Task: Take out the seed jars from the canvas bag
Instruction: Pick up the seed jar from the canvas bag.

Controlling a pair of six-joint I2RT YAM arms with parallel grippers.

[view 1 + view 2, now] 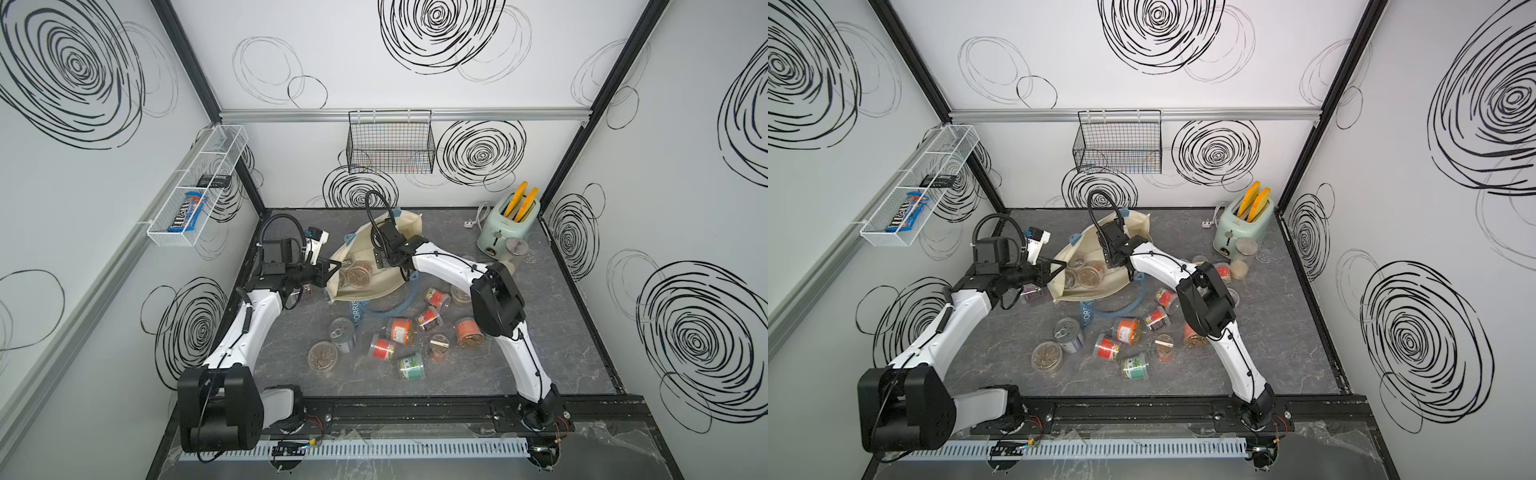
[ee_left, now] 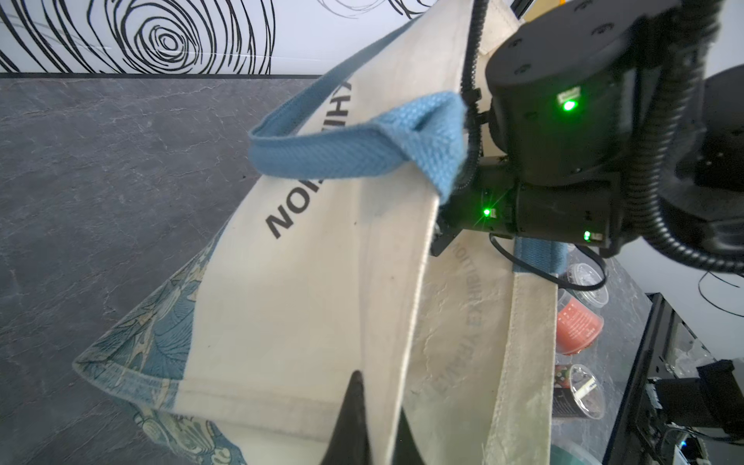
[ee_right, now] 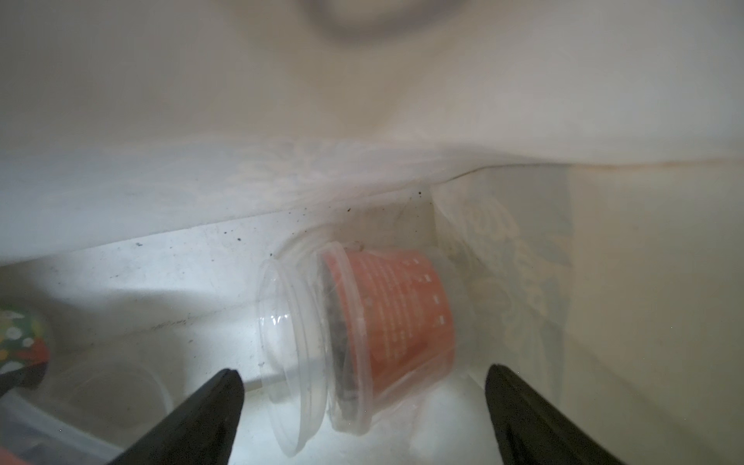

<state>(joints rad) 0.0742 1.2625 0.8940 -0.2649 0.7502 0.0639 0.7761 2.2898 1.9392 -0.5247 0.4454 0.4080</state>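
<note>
The cream canvas bag [image 1: 374, 286] [image 1: 1096, 291] lies on its side at the back middle of the table, mouth held open. My left gripper [image 1: 338, 264] [image 2: 380, 406] is shut on the bag's rim [image 2: 406, 322]. My right gripper [image 3: 362, 376] is inside the bag and open. An orange-labelled seed jar [image 3: 398, 314] lies on its side just ahead of its fingertips, untouched. More seed jars [image 1: 357, 276] show in the bag's mouth. Several seed jars [image 1: 401, 330] [image 1: 1127, 330] lie scattered on the table in front of the bag.
A metal tin can [image 1: 343, 334] stands among the jars. A mint toaster [image 1: 509, 226] and a clear canister [image 1: 517, 249] stand at the back right. Wire baskets [image 1: 390, 145] hang on the walls. A purple-labelled jar [image 1: 1032, 293] sits under my left arm.
</note>
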